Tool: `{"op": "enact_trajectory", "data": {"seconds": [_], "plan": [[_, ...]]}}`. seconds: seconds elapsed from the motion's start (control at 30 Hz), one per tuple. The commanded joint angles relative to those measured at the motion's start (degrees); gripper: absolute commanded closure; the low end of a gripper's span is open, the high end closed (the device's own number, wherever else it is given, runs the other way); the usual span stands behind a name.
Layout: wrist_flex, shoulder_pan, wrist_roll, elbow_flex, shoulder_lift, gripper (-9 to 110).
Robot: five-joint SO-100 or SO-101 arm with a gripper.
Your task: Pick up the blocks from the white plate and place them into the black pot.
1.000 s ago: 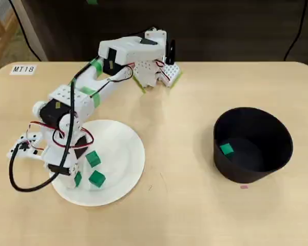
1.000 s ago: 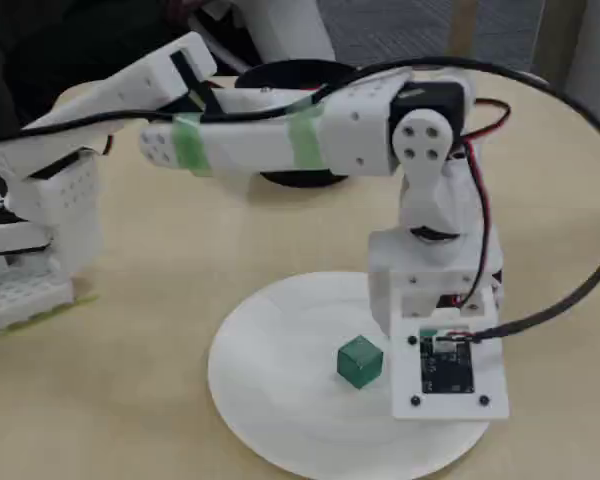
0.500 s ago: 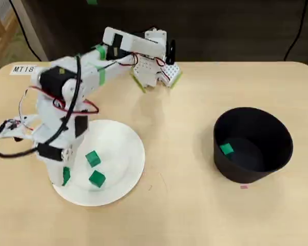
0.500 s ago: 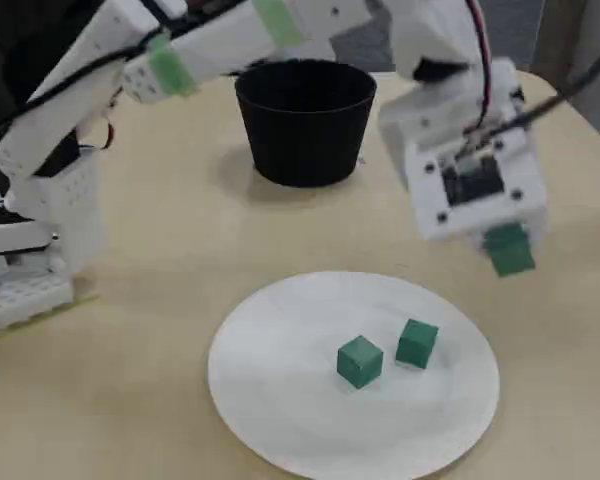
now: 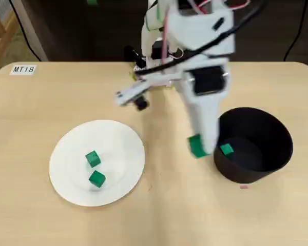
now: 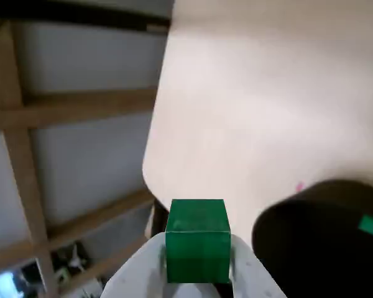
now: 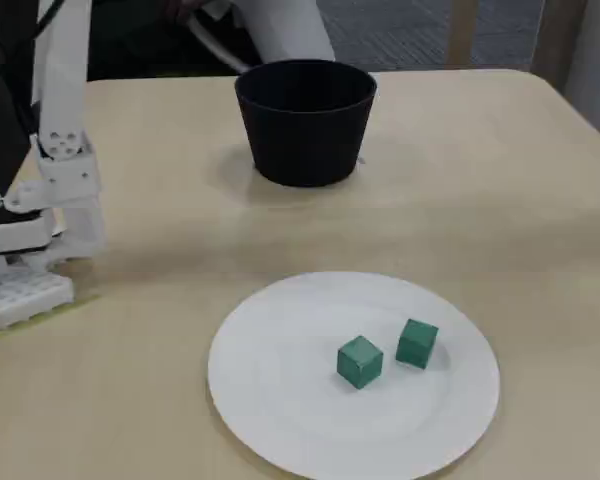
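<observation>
My gripper [image 5: 197,146] is shut on a green block [image 5: 195,145], held in the air just left of the black pot [image 5: 252,144] in the overhead view. The wrist view shows that block [image 6: 198,239] clamped between the white fingers [image 6: 244,267], with the pot [image 6: 323,242] at the lower right. One green block [image 5: 226,149] lies inside the pot. Two more green blocks [image 5: 92,158] [image 5: 97,179] rest on the white plate [image 5: 118,143]. In the fixed view the plate [image 7: 280,400] holds both blocks [image 7: 360,361] [image 7: 417,343], the pot [image 7: 305,120] stands behind, and the gripper is out of frame.
The arm's base [image 7: 25,260] stands at the left of the fixed view, and at the table's far edge in the overhead view. A label reading MT18 [image 5: 23,69] is stuck at the far left corner. The table edge [image 6: 154,143] runs down the left side of the wrist view.
The gripper lifted one block off the plate and swung with it from the plate's left side across to the pot's left rim. Two blocks stayed on the plate.
</observation>
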Motion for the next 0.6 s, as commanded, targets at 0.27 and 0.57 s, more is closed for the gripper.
{"op": "enact_trajectory", "data": {"seconds": [0.27, 0.57], "plan": [[-1.4, -15.9, 0.2, 8.7, 1.3, 104], [-30.8, -13.9, 4.7, 58.0, 27.9, 104]]}}
